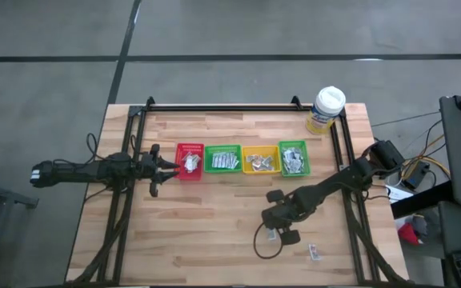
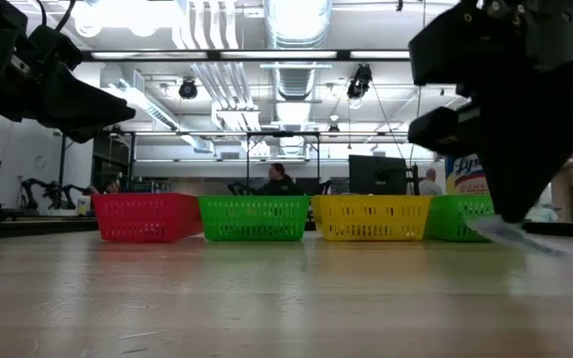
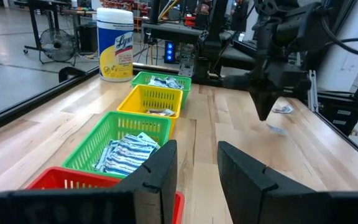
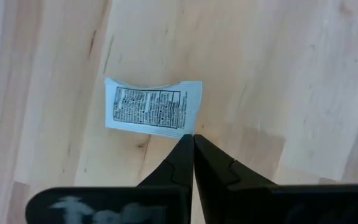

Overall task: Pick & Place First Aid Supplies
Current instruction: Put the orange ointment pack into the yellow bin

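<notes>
Though pinched shut, the right claw covers the sachet edge

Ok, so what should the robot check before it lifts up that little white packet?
1. Right gripper shut on the sachet: ok, the fingers are closed on the packet's edge.
2. Sachet off the table: cannot tell; in the low view it hangs tilted from the fingers, close to the wood.
3. Nothing else caught in the grip: ok, only one packet shows there.
4. Left gripper out of the way: ok, it hovers open by the red bin, away from the right arm.
5. Bins reachable: ok, four bins sit in a row, all open-topped.
6. Another loose packet on the table: not ok, one is left to collect.
</notes>
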You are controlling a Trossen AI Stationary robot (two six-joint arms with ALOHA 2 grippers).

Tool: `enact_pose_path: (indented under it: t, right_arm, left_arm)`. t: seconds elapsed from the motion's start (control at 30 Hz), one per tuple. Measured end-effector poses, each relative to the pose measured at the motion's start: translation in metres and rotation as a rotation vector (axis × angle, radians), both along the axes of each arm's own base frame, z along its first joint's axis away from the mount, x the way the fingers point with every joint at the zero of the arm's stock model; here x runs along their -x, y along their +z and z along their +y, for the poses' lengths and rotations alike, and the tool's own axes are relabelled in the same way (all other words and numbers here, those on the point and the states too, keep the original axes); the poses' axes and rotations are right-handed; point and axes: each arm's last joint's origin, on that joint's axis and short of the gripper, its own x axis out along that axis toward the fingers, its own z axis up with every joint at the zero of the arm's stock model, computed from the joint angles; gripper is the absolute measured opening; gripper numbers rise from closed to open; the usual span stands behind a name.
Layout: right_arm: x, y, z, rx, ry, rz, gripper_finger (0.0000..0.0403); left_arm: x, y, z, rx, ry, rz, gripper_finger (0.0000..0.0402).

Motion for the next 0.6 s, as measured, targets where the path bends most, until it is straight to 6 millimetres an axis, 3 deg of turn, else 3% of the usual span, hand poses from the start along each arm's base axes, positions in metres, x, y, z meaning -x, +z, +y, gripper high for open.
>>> enact_pose_path:
  t: [0.4,0.6]
  right_arm:
    - [-0.009,0.031,-0.003,0.087,0.005,0.029,0.0008]
    - [-0.017,0.048,-0.019,0.167,-0.051,0.008,0.0008]
  left_arm:
    - [0.000,0.000,0.000,0.000,0.000,0.000,0.0113]
    - [0.000,0.000,0.000,0.001,0.000,0.000,0.0113]
